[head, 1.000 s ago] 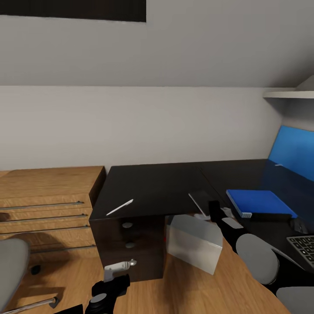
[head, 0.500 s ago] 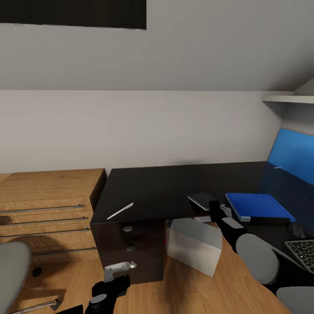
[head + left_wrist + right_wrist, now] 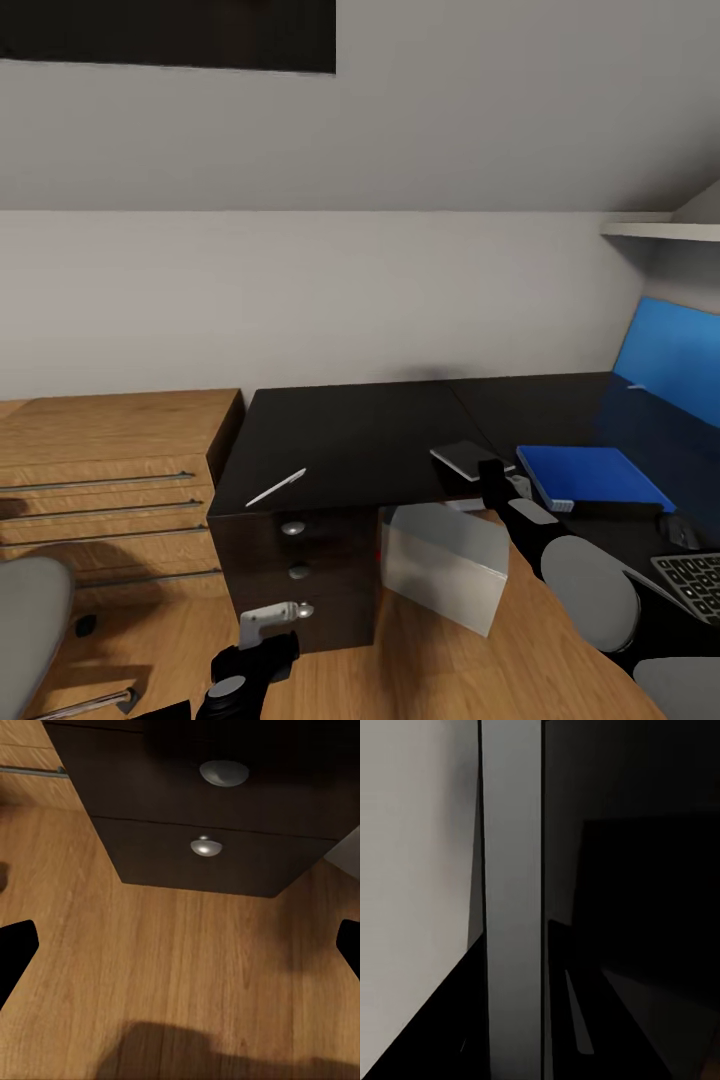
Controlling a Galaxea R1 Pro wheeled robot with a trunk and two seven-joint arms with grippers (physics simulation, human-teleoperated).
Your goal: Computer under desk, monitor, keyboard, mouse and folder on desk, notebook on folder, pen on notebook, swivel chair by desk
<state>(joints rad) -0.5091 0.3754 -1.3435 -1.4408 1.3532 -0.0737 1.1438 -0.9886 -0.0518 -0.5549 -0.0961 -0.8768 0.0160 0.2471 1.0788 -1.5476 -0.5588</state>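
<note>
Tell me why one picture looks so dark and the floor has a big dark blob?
Right wrist view: the camera sits close to the black desk, so most of it renders dark. Left wrist view: a soft shadow falls on the wood floor. Head view: evenly lit and sharp.

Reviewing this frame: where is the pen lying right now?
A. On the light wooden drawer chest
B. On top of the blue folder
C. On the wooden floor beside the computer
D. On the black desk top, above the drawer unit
D: in the head view the pen lies alone on the desk near its front edge, above the round-knobbed drawers, well apart from the folder.
</note>
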